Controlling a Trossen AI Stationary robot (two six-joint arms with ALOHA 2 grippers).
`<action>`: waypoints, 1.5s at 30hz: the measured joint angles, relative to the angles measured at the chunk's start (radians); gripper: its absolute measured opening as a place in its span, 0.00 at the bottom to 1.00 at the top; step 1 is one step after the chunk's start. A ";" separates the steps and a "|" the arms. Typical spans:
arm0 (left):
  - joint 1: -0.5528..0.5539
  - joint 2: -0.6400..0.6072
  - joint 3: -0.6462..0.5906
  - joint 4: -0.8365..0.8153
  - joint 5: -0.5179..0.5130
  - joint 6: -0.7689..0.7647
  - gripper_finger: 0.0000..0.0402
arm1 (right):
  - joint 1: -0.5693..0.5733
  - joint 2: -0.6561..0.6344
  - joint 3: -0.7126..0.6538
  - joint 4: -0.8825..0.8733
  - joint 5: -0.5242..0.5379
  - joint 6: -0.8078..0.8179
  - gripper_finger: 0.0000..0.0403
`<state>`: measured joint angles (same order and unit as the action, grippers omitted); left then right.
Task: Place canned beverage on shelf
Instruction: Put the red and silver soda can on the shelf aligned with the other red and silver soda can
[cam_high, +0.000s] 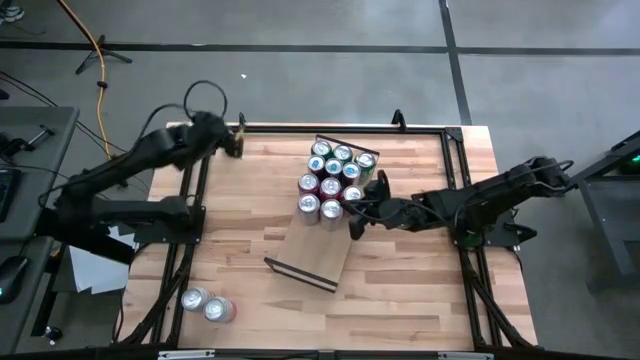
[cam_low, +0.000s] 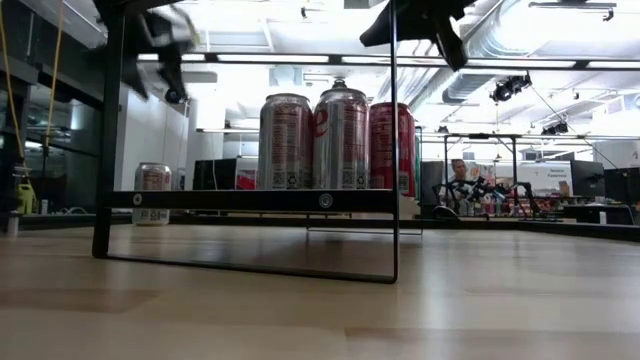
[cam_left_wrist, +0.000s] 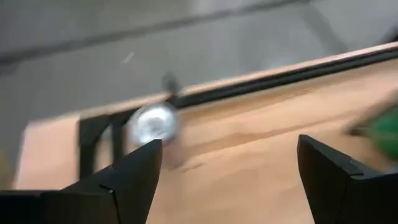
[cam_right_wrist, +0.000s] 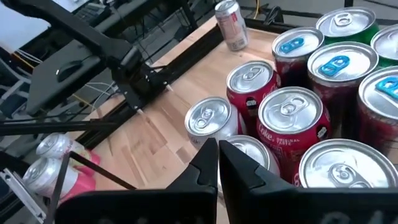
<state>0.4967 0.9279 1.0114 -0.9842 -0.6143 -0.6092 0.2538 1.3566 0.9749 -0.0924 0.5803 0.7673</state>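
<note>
High view shows the shelf (cam_high: 318, 255) lying at an angle near the middle of the surface (cam_high: 240, 220), with a dark rail at each short end. A cluster of cans (cam_high: 333, 178) stands packed together on the shelf's far half; the near half of the board is bare. Tops are silver, some with blue tabs, and at least one body is green.

Right end effector (cam_high: 356, 222) sits at the cluster's right edge, just beside the nearest cans, its fingers clenched together with nothing between them. Right wrist view confirms the two fingers (cam_right_wrist: 205, 168) pressed tip to tip above a silver-topped can.

Left end effector (cam_high: 236, 140) is at the far left corner of the surface, well apart from the shelf. Left wrist view shows its fingers (cam_left_wrist: 140, 171) spread wide, released and empty, with a lone can (cam_left_wrist: 152, 122) standing near the far edge ahead of them, blurred.

Two more cans (cam_high: 207, 304) stand upright at the near left corner of the surface.

Low view shows the clustered cans upright on the raised board.
</note>
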 joint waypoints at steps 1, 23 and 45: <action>0.072 0.030 -0.004 0.000 0.034 0.007 0.72 | -0.004 0.002 0.000 -0.001 -0.009 0.000 0.00; 0.396 0.321 -0.022 0.120 0.006 -0.335 0.72 | 0.002 0.003 0.000 -0.067 -0.039 -0.121 0.00; 0.378 0.616 -0.024 0.198 0.036 -0.524 0.72 | 0.012 0.003 0.000 -0.153 -0.085 -0.121 0.00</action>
<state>0.8749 1.5438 0.9878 -0.7858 -0.5781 -1.1336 0.2657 1.3598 0.9749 -0.2455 0.4953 0.6460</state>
